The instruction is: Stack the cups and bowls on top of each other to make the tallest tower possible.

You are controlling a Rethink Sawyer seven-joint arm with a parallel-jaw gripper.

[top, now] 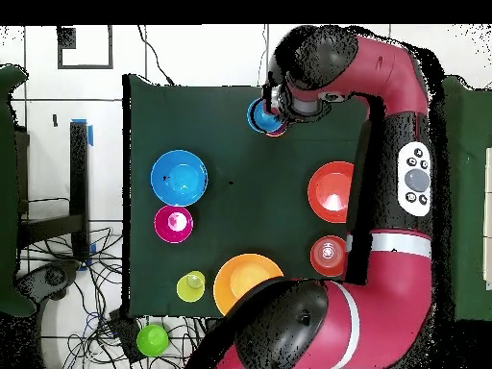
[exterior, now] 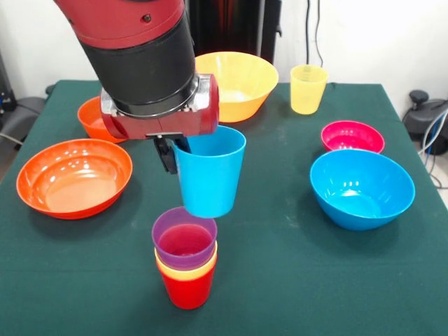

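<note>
My gripper (exterior: 178, 149) is shut on the rim of a blue cup (exterior: 208, 175) and holds it upright just above the tower (exterior: 185, 266). The tower is a red cup at the base with a yellow-orange cup and a purple cup (exterior: 184, 241) nested in it, near the table's front edge. In the overhead view the gripper (top: 279, 108) and blue cup (top: 263, 115) cover the stack. A pale yellow cup (exterior: 308, 88) stands alone at the back right. The bowls stand apart: large yellow-orange (exterior: 238, 84), large blue (exterior: 362, 187), magenta-pink (exterior: 352, 136), wide shallow orange (exterior: 73, 176), small orange (exterior: 94, 117).
The table (exterior: 280, 280) has a dark green cloth. The arm's thick body (top: 384, 173) reaches over the side with the two orange bowls (top: 331, 190). Cables and a green object (top: 152, 339) lie on the floor beyond the table.
</note>
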